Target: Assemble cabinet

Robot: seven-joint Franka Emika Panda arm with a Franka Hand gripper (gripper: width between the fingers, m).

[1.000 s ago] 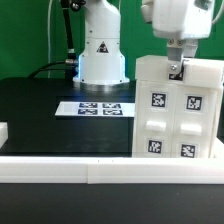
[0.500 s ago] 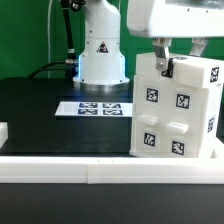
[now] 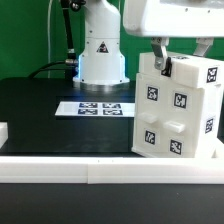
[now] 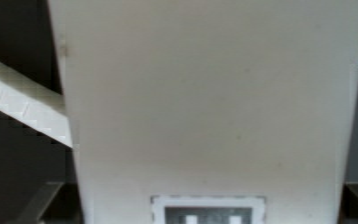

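The cabinet is a large white box with several black-and-white tags and knobbed panels on its front. It stands at the exterior view's right on the black table, turned at an angle. My gripper comes down from above and its fingers straddle the cabinet's top, shut on it. In the wrist view the cabinet fills the picture as a white face with a tag at its edge. My gripper has a dark finger on each side of the cabinet.
The marker board lies flat mid-table in front of the robot base. A white rail runs along the table's front edge. A small white piece sits at the exterior view's far left.
The gripper has turned in place, and the cabinet has turned with it, now showing an angled face. In the last half second almost nothing moved.
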